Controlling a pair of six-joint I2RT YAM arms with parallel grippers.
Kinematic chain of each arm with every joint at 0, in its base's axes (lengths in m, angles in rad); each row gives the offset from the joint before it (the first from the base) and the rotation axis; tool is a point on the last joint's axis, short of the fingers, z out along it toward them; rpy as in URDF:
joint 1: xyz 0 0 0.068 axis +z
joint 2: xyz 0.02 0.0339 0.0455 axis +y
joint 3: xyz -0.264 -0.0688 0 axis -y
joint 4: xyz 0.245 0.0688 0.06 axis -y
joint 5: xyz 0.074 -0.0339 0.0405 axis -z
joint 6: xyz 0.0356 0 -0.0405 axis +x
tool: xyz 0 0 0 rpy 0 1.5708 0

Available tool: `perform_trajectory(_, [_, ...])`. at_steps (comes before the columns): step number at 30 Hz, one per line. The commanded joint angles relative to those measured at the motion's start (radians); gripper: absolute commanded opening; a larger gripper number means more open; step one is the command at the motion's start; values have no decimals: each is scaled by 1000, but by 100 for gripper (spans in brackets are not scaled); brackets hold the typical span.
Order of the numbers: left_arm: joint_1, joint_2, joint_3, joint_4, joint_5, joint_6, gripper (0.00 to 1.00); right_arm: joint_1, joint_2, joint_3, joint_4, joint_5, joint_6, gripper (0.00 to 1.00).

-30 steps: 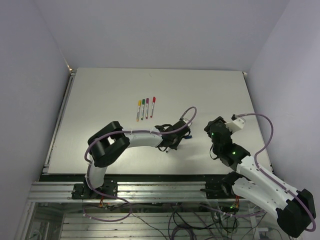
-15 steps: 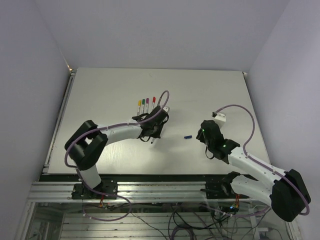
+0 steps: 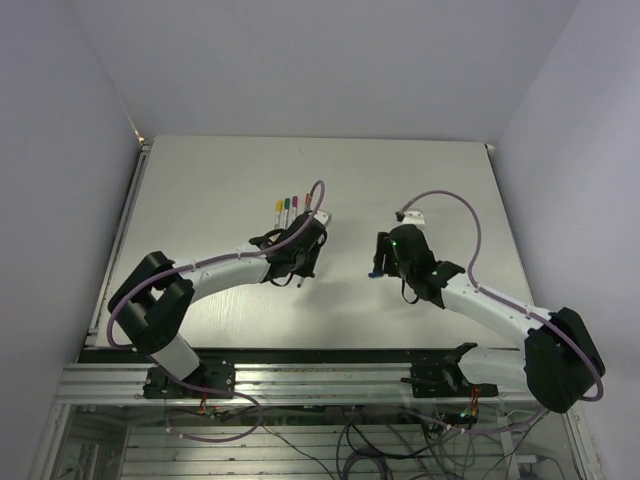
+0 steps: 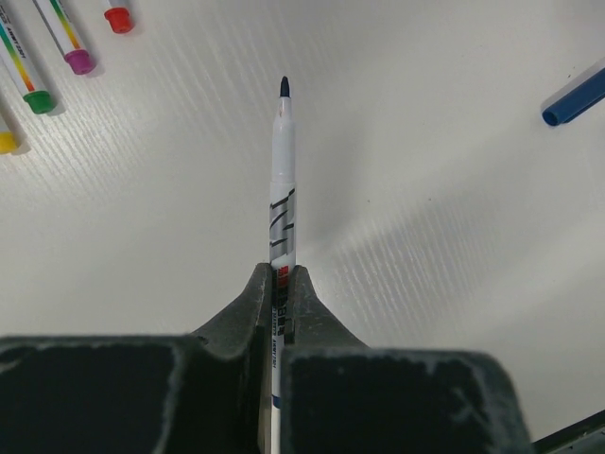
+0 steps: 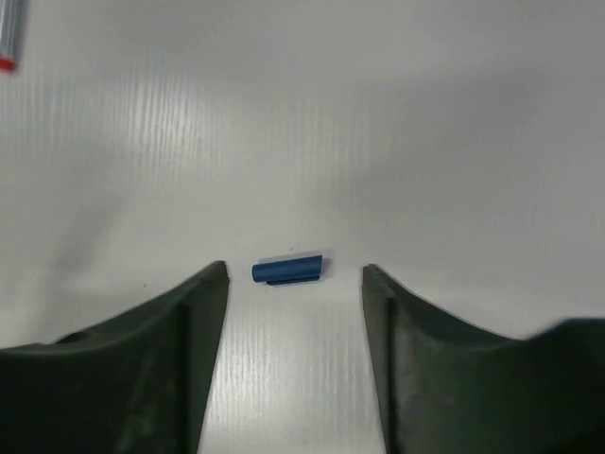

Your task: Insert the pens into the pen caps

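Four capped pens (image 4: pixel 38 99) lay at upper left, seemingly finished. At centre, the left gripper (image 4: pixel 281 284) clamped the uncapped blue pen (image 4: pixel 282 180). Further right, the blue cap (image 5: pixel 287 270) lay ungrasped between the spread fingers of the right gripper (image 5: pixel 295 274); that last pairing looked undone.

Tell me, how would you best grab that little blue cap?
From above, across its narrow middle. The blue cap lies flat, lengthwise between the open right fingers, so a quarter turn would probably leave its ends free for the pen.
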Motion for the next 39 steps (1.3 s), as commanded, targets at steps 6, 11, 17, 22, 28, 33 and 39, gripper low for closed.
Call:
perform_trajectory(6, [48, -11, -12, 93, 119, -11, 7, 1, 110, 131, -90, -134, -267, 80])
perform_trajectory(11, [59, -10, -15, 91, 131, -8, 7, 0, 94, 116, -70, -130, -261, 78])
perform_trajectory(17, [66, -2, -14, 99, 153, -13, 7, 1, 117, 100, -8, -222, -271, 74])
perform_trajectory(22, [69, 10, -10, 91, 154, -16, 7, 1, 152, 100, -5, -223, -218, 70])
perform_trajectory(28, [70, 29, 4, 85, 164, -13, 7, 1, 135, 87, -42, -183, -39, 70])
perform_trajectory(33, [72, 46, 12, 88, 183, -14, 7, 1, 115, 91, -127, -178, 200, 67])
perform_trajectory(39, [72, 44, 9, 85, 181, -6, 7, 0, 110, 58, -157, -247, 403, 63])
